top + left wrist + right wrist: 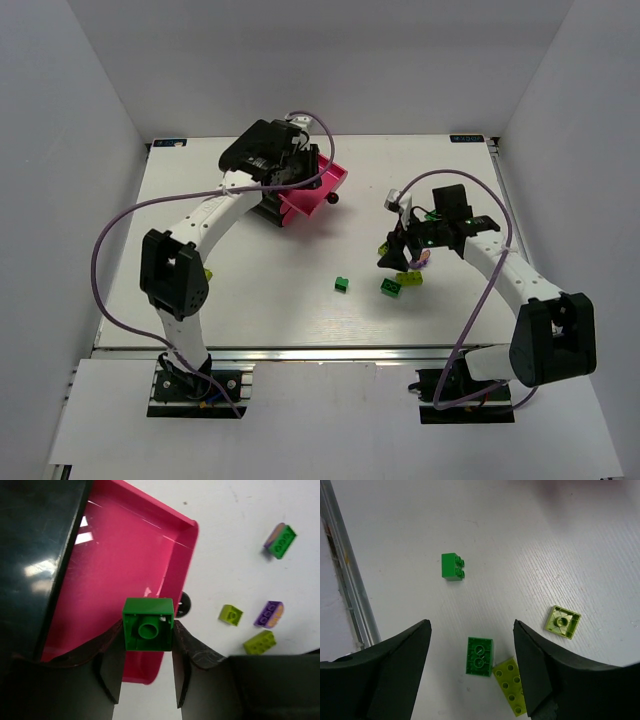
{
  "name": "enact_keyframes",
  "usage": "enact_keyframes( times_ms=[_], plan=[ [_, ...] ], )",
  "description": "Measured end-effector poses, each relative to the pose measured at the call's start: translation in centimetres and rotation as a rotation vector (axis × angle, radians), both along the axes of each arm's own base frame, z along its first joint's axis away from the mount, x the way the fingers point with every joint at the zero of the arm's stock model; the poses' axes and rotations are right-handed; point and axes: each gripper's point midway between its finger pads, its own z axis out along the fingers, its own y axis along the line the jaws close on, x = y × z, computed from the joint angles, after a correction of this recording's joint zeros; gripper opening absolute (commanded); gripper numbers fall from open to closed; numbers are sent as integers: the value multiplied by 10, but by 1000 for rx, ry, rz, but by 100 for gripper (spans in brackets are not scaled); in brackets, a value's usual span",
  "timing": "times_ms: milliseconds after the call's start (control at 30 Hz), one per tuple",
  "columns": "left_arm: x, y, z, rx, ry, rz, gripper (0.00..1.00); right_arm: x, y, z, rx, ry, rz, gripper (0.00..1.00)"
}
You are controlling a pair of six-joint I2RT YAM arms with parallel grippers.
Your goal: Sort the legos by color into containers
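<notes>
My left gripper (148, 630) is shut on a dark green lego (148, 625), held underside up over the pulled-out pink drawer (115, 555) of the containers. The black casing (35, 555) is beside it. From above, the left gripper (300, 165) hangs over that drawer (335, 178). My right gripper (471, 625) is open well above the table. An upside-down dark green lego (479, 656) lies on the table beyond its fingers. A long yellow-green lego (510, 685) touches that brick. A square yellow-green lego (562, 621) and a small dark green one (452, 566) lie apart.
More legos lie right of the drawer's knob (184, 604): a purple (269, 614), and a green one against a purple (280, 541). A yellow-green brick (209, 273) sits by the left arm. The table's metal rail (345, 580) runs close by.
</notes>
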Motion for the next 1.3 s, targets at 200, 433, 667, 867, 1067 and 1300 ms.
enact_keyframes(
  times_ms=[200,433,667,867,1067,1300],
  plan=[
    [14,7,-7,75,-2,43,72,-1,11,-7,-27,1,31,89],
    [15,9,8,80,-34,44,66,-3,31,-14,-55,-85,127,89],
    [-69,53,51,-26,-166,30,29,-11,66,-54,-129,-106,238,89],
    [-142,112,100,-108,-376,131,72,-23,79,-100,-251,-32,260,89],
    [-162,148,71,-46,-380,244,75,-18,89,-110,-293,-31,243,78],
    [-168,163,23,46,-300,286,70,-15,100,-121,-320,-46,242,22]
  ],
)
